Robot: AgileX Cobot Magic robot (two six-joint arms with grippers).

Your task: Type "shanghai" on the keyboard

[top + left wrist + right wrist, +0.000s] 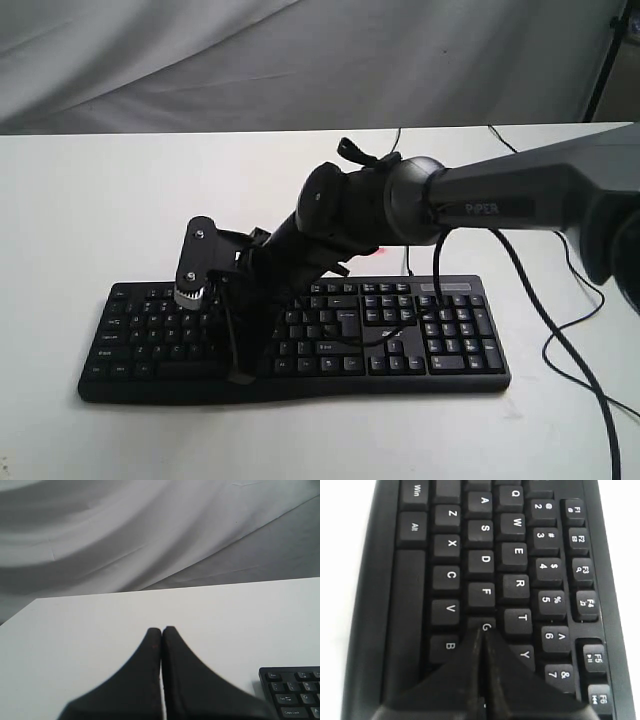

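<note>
Keyboard, black and full-size with white legends, lies flat on the white table, long side across the exterior view and near the front edge. A creased white cloth hangs behind the table.

Off its left end, the left gripper hovers above bare tabletop with its two dark fingers pressed together and nothing between them. Its wrist view catches only the keyboard's Caps Lock corner, well clear of the fingertips.

Over the left half of the letter keys, the right gripper points down at the keyboard, its wrist camera tilted above it. In the right wrist view the keyboard fills the picture, and the right gripper has its fingers closed against each other, empty, with the joined tip on the G key. Whether the key is pushed down cannot be told.

The black arm reaches in from the right across the middle. Beneath it the number pad lies uncovered, and black cables trail over the table at far right.
</note>
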